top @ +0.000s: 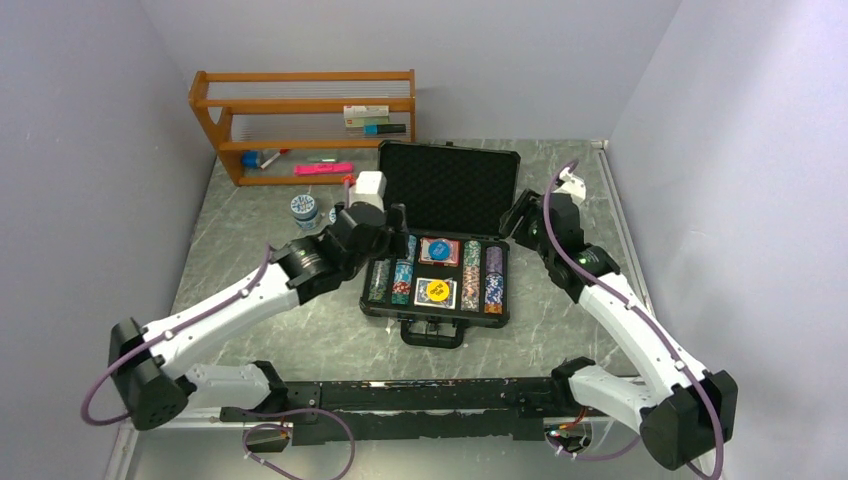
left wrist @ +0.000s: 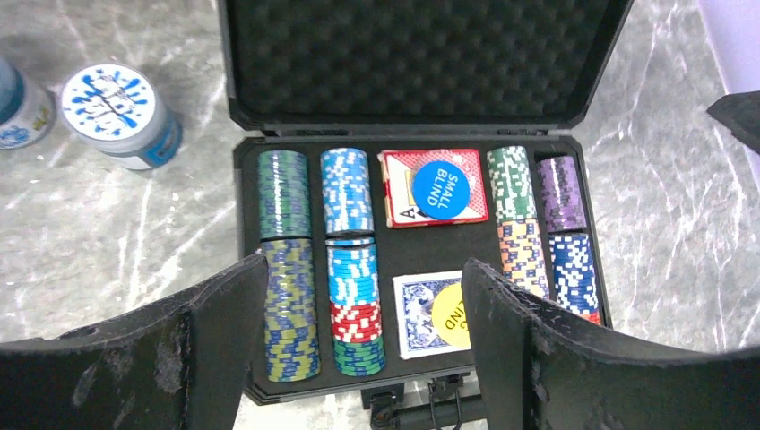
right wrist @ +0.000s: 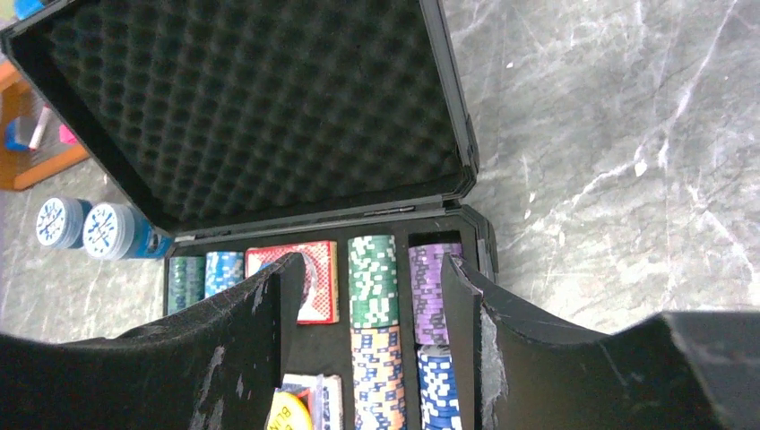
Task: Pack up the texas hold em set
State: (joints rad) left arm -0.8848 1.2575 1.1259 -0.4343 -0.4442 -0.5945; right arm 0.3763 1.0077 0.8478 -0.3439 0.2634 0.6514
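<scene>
**Open case, empty grippers**

The black foam-lined hard briefcase (top: 450, 185) lies open. The left gripper (left wrist: 366, 278) is spread wide and empty, with striped poker chip stacks (left wrist: 289, 305) and a blue card deck (left wrist: 414, 313) showing between its fingers. The right gripper (right wrist: 369, 264), partly open and empty, frames the green and purple chip rows (right wrist: 374, 300).

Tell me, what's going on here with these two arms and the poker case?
Two robot arms are packing up a poker set. The case lies open on the table, its lid standing up. The chips, the red deck and the blue deck sit in its slots. The left tool and the right tool hang open over the case, holding nothing. The lid is not yet shut.
</scene>
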